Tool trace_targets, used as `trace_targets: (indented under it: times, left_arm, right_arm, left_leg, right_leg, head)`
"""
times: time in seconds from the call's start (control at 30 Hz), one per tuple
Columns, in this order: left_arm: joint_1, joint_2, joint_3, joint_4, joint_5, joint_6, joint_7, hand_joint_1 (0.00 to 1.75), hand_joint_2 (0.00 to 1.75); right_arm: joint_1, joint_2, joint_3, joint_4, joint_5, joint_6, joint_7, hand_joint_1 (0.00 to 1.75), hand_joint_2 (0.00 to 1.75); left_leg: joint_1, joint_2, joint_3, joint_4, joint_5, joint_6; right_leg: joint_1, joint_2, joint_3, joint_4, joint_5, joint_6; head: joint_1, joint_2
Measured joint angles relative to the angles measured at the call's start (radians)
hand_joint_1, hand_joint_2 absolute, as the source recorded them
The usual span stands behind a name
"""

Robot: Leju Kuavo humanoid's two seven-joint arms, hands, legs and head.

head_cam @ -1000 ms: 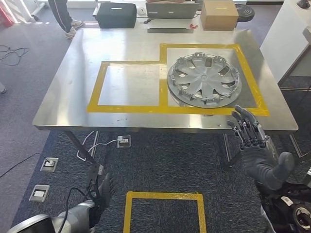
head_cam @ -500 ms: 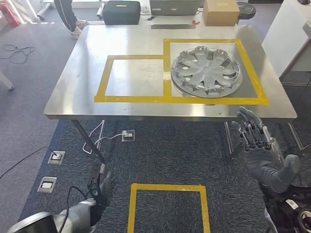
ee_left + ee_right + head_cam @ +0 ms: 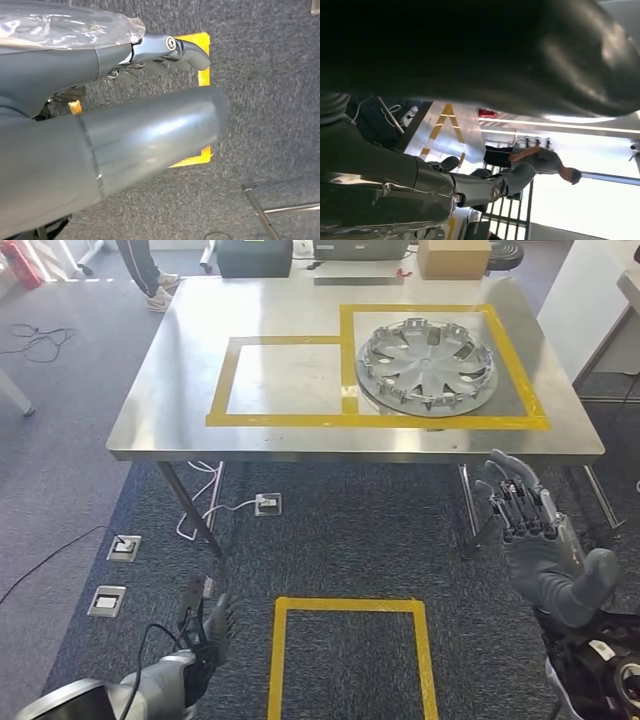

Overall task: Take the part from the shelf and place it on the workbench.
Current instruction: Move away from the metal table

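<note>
The part, a silver hubcap (image 3: 426, 365), lies flat on the steel workbench (image 3: 189, 370), inside the right-hand yellow-taped rectangle. My right hand (image 3: 540, 540) is raised in front of the bench's near right edge, below the hubcap, with its fingers spread and nothing in it. The right wrist view shows the same hand (image 3: 471, 185) empty, with dark fingers stretched out. My left hand (image 3: 207, 635) hangs low over the carpet at the lower left, holding nothing. In the left wrist view that hand (image 3: 113, 135) has its thumb and fingers extended above the floor.
A yellow taped square (image 3: 349, 605) marks the carpet between my arms. Floor sockets (image 3: 123, 547) and cables lie under the bench's left side. A person's legs (image 3: 147, 270), a black case (image 3: 253, 255) and a cardboard box (image 3: 453, 257) are beyond the bench. A white cabinet (image 3: 589, 310) stands at right.
The whole picture has shifted: the bench now sits higher and farther off, so the camera has moved back. Both hands stay empty and keep about the same pose.
</note>
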Motion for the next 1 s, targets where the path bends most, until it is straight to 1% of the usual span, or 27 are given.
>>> trace_targets:
  times: [0.03, 0.07, 0.1, 0.17, 0.2, 0.23, 0.27, 0.33, 0.37, 0.4, 0.43, 0.47, 0.5, 0.53, 0.57, 0.6, 0.67, 0.7, 0.73, 0.77, 0.8, 0.83, 0.87, 0.9, 0.93, 0.97, 1.0]
  left_arm:
    - [-0.001, 0.001, 0.0, 0.0, 0.003, 0.0, 0.0, 0.0, 0.0]
    - [-0.003, 0.002, 0.0, 0.0, 0.007, 0.0, 0.0, 0.0, 0.0]
    - [-0.004, 0.003, 0.0, 0.0, 0.011, 0.0, 0.0, 0.0, 0.0]
    - [-0.003, 0.006, 0.0, 0.0, 0.016, -0.001, -0.002, 0.0, 0.0]
    - [-0.001, 0.007, 0.0, 0.0, 0.017, -0.002, -0.002, 0.0, 0.0]
    - [0.001, 0.008, 0.0, 0.0, 0.018, -0.003, -0.003, 0.0, 0.0]
    - [0.003, 0.009, 0.0, 0.0, 0.019, -0.004, -0.003, 0.0, 0.0]
    - [0.005, 0.011, 0.0, 0.0, 0.021, -0.004, -0.005, 0.0, 0.0]
    - [0.005, 0.011, 0.0, 0.0, 0.021, -0.004, -0.005, 0.0, 0.0]
    - [0.005, 0.012, 0.0, 0.0, 0.022, -0.004, -0.006, 0.0, 0.0]
    - [0.005, 0.013, 0.0, 0.0, 0.023, -0.004, -0.007, 0.0, 0.0]
    - [0.005, 0.014, 0.0, 0.0, 0.023, -0.004, -0.008, 0.0, 0.0]
    - [0.006, 0.015, 0.0, 0.0, 0.023, -0.004, -0.009, 0.0, 0.0]
    - [0.007, 0.015, 0.0, 0.0, 0.024, -0.004, -0.01, 0.0, 0.0]
    - [0.007, 0.016, 0.0, 0.0, 0.024, -0.004, -0.01, 0.0, 0.0]
    - [0.007, 0.017, 0.0, 0.0, 0.024, -0.004, -0.011, 0.0, 0.0]
    - [0.008, 0.019, 0.0, 0.0, 0.024, -0.004, -0.012, 0.0, 0.0]
    - [0.009, 0.02, 0.0, 0.0, 0.024, -0.004, -0.012, 0.0, 0.0]
    - [0.01, 0.02, 0.0, 0.0, 0.024, -0.004, -0.013, 0.0, 0.0]
    - [0.011, 0.021, 0.0, 0.0, 0.025, -0.004, -0.013, 0.0, 0.0]
    - [0.011, 0.021, 0.0, 0.0, 0.025, -0.005, -0.014, 0.0, 0.0]
    - [0.011, 0.021, 0.0, 0.0, 0.026, -0.006, -0.015, 0.0, 0.0]
    - [0.01, 0.022, 0.0, 0.0, 0.026, -0.007, -0.016, 0.0, 0.0]
    - [0.008, 0.023, 0.0, 0.0, 0.027, -0.008, -0.018, 0.0, 0.0]
    - [0.007, 0.025, 0.0, 0.0, 0.028, -0.009, -0.019, 0.0, 0.0]
    - [0.006, 0.026, 0.0, 0.0, 0.028, -0.01, -0.02, 0.0, 0.0]
    - [0.008, 0.028, 0.0, 0.0, 0.029, -0.01, -0.02, 0.0, 0.0]
  right_arm:
    - [-0.003, 0.0, 0.001, 0.0, -0.002, 0.0, 0.001, 0.0, 0.0]
    - [-0.007, 0.0, 0.002, 0.001, -0.003, 0.001, 0.003, 0.0, 0.0]
    - [-0.011, 0.001, 0.002, 0.002, -0.005, 0.002, 0.004, 0.0, 0.0]
    - [-0.017, 0.001, 0.004, 0.004, -0.009, 0.003, 0.007, 0.0, 0.0]
    - [-0.019, 0.001, 0.005, 0.005, -0.012, 0.003, 0.008, 0.0, 0.0]
    - [-0.02, 0.001, 0.006, 0.007, -0.014, 0.003, 0.008, 0.0, 0.0]
    - [-0.022, 0.001, 0.008, 0.008, -0.015, 0.003, 0.009, 0.0, 0.0]
    - [-0.029, 0.001, 0.011, 0.011, -0.017, 0.005, 0.008, 0.0, 0.0]
    - [-0.035, 0.001, 0.012, 0.012, -0.018, 0.007, 0.006, 0.0, 0.0]
    - [-0.041, 0.001, 0.013, 0.013, -0.02, 0.009, 0.005, 0.0, 0.0]
    - [-0.045, 0.001, 0.014, 0.014, -0.02, 0.011, 0.003, 0.0, 0.0]
    - [-0.049, 0.001, 0.015, 0.015, -0.021, 0.013, 0.002, 0.0, 0.0]
    - [-0.051, 0.001, 0.016, 0.017, -0.022, 0.014, 0.0, 0.0, 0.0]
    - [-0.054, 0.002, 0.017, 0.019, -0.022, 0.015, 0.0, 0.0, 0.0]
    - [-0.057, 0.004, 0.018, 0.021, -0.022, 0.016, -0.001, 0.0, 0.0]
    - [-0.06, 0.005, 0.019, 0.023, -0.022, 0.017, -0.001, 0.0, 0.0]
    - [-0.065, 0.006, 0.02, 0.028, -0.022, 0.018, -0.002, 0.0, 0.0]
    - [-0.065, 0.007, 0.021, 0.031, -0.022, 0.018, -0.002, 0.0, 0.0]
    - [-0.065, 0.007, 0.023, 0.034, -0.022, 0.019, -0.003, 0.0, 0.0]
    - [-0.066, 0.007, 0.024, 0.039, -0.022, 0.019, -0.003, 0.0, 0.0]
    - [-0.067, 0.008, 0.025, 0.043, -0.022, 0.02, -0.003, 0.0, 0.0]
    - [-0.069, 0.008, 0.026, 0.047, -0.022, 0.02, -0.003, 0.0, 0.0]
    - [-0.071, 0.009, 0.026, 0.05, -0.021, 0.02, -0.004, 0.0, 0.0]
    - [-0.073, 0.01, 0.027, 0.052, -0.021, 0.02, -0.004, 0.0, 0.0]
    - [-0.074, 0.011, 0.027, 0.054, -0.021, 0.02, -0.005, 0.0, 0.0]
    - [-0.075, 0.011, 0.027, 0.056, -0.021, 0.021, -0.006, 0.0, 0.0]
    - [-0.075, 0.012, 0.027, 0.059, -0.02, 0.021, -0.006, 0.0, 0.0]
  left_leg:
    - [0.001, 0.001, -0.006, -0.002, 0.007, 0.008]
    - [0.002, 0.003, -0.014, -0.004, 0.016, 0.016]
    - [0.003, 0.005, -0.024, -0.006, 0.025, 0.023]
    - [0.001, 0.005, -0.045, -0.005, 0.042, 0.027]
    - [0.0, 0.005, -0.055, -0.005, 0.05, 0.027]
    - [-0.001, 0.004, -0.066, -0.004, 0.058, 0.026]
    - [-0.001, 0.004, -0.076, -0.004, 0.066, 0.024]
    - [-0.002, 0.003, -0.091, -0.002, 0.079, 0.019]
    - [-0.002, 0.003, -0.096, -0.001, 0.085, 0.014]
    - [-0.002, 0.003, -0.1, -0.002, 0.092, 0.008]
    - [-0.002, 0.003, -0.103, -0.003, 0.1, 0.003]
    - [-0.002, 0.003, -0.106, -0.005, 0.109, -0.004]
    - [-0.002, 0.002, -0.108, -0.007, 0.117, -0.01]
    - [-0.002, 0.001, -0.114, -0.004, 0.113, -0.015]
    - [-0.002, 0.001, -0.123, 0.011, 0.096, -0.02]
    - [-0.002, 0.001, -0.142, 0.053, 0.056, -0.023]
    - [0.0, 0.001, -0.192, 0.192, -0.045, -0.03]
    - [0.001, 0.001, -0.213, 0.265, -0.078, -0.033]
    - [0.002, 0.001, -0.219, 0.308, -0.082, -0.036]
    - [0.002, 0.001, -0.208, 0.317, -0.064, -0.037]
    - [0.003, 0.001, -0.179, 0.287, -0.034, -0.037]
    - [0.003, 0.001, -0.134, 0.229, -0.008, -0.035]
    - [0.002, 0.001, -0.081, 0.155, 0.005, -0.032]
    - [0.001, 0.001, -0.036, 0.085, 0.005, -0.027]
    - [-0.002, 0.0, -0.006, 0.035, -0.002, -0.022]
    - [-0.005, 0.0, 0.007, 0.007, -0.008, -0.016]
    - [-0.005, 0.0, 0.006, -0.004, -0.008, -0.009]
  right_leg:
    - [-0.002, 0.001, -0.009, 0.011, -0.011, 0.005]
    - [-0.003, 0.002, -0.023, 0.04, -0.041, 0.009]
    - [-0.005, 0.003, -0.041, 0.09, -0.085, 0.012]
    - [-0.006, 0.003, -0.081, 0.233, -0.177, 0.017]
    - [-0.006, 0.003, -0.089, 0.289, -0.199, 0.018]
    - [-0.007, 0.003, -0.083, 0.314, -0.199, 0.018]
    - [-0.007, 0.003, -0.059, 0.301, -0.181, 0.017]
    - [-0.006, 0.004, 0.035, 0.169, -0.128, 0.01]
    - [-0.004, 0.005, 0.087, 0.092, -0.117, 0.006]
    - [-0.002, 0.006, 0.125, 0.029, -0.114, 0.002]
    - [0.001, 0.008, 0.144, -0.004, -0.119, -0.001]
    - [0.005, 0.009, 0.152, -0.018, -0.121, -0.003]
    - [0.004, 0.008, 0.144, -0.025, -0.114, -0.008]
    - [0.002, 0.005, 0.139, -0.028, -0.105, -0.012]
    - [-0.001, 0.003, 0.131, -0.032, -0.095, -0.018]
    - [-0.003, 0.0, 0.12, -0.036, -0.083, -0.024]
    - [-0.002, -0.002, 0.095, -0.035, -0.062, -0.033]
    - [-0.001, -0.003, 0.08, -0.034, -0.052, -0.035]
    - [-0.001, -0.003, 0.066, -0.032, -0.043, -0.035]
    - [-0.001, -0.004, 0.053, -0.029, -0.034, -0.034]
    - [-0.001, -0.004, 0.04, -0.026, -0.027, -0.032]
    - [-0.001, -0.004, 0.029, -0.021, -0.021, -0.029]
    - [0.001, -0.004, 0.018, -0.015, -0.016, -0.026]
    - [0.003, -0.004, 0.01, -0.01, -0.011, -0.021]
    - [0.004, -0.004, 0.004, -0.005, -0.005, -0.016]
    - [0.004, -0.004, -0.002, -0.003, 0.001, -0.011]
    - [0.003, -0.004, -0.006, -0.002, 0.008, -0.005]
  head:
    - [0.0, 0.0]
    - [0.002, 0.0]
    - [0.005, 0.0]
    - [0.011, 0.0]
    - [0.012, 0.0]
    - [0.012, 0.0]
    - [0.012, 0.0]
    - [0.012, 0.0]
    - [0.012, 0.0]
    - [0.012, 0.0]
    - [0.012, 0.0]
    - [0.012, 0.0]
    - [0.012, 0.0]
    - [0.013, 0.0]
    - [0.012, 0.0]
    - [0.01, 0.0]
    - [0.003, 0.0]
    - [0.0, 0.0]
    - [-0.001, 0.0]
    - [-0.003, 0.0]
    - [-0.004, 0.0]
    - [-0.005, 0.0]
    - [-0.007, 0.0]
    - [-0.009, 0.0]
    - [-0.009, 0.0]
    - [-0.008, 0.0]
    - [-0.006, 0.0]
